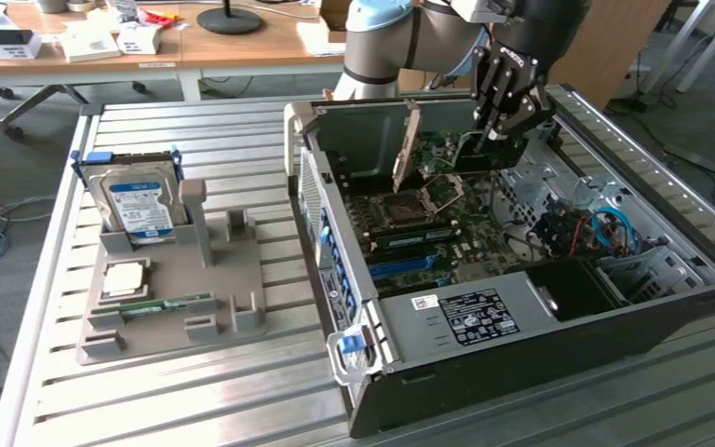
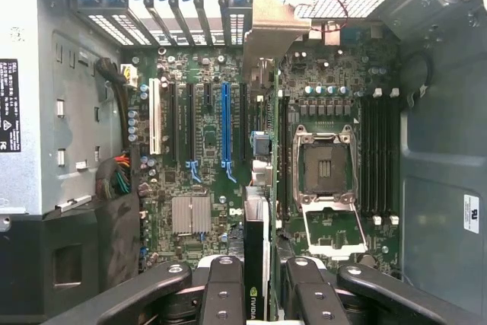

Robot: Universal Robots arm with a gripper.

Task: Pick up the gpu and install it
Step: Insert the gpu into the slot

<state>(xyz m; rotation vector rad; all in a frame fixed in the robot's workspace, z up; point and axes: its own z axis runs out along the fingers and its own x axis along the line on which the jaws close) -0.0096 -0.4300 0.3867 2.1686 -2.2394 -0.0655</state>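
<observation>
Item: black two-finger gripper (image 2: pixel 257 283), jaws narrowed and clamped on the thin green circuit-board gpu with a dark face (image 2: pixel 257 226).
Position: the card sits upright and edge-on between the matte black fingers (image 2: pixel 224 291), with its bent silver metal bracket (image 2: pixel 266 32) at the far end. It is inside the open black steel tower case (image 1: pixel 557 326).
Below: a green motherboard (image 2: pixel 205 135), glossy and densely studded. The card runs between the long blue plastic slot (image 2: pixel 225 123) and the silver-framed square processor socket (image 2: pixel 323 169).
Seating: cannot tell.
</observation>
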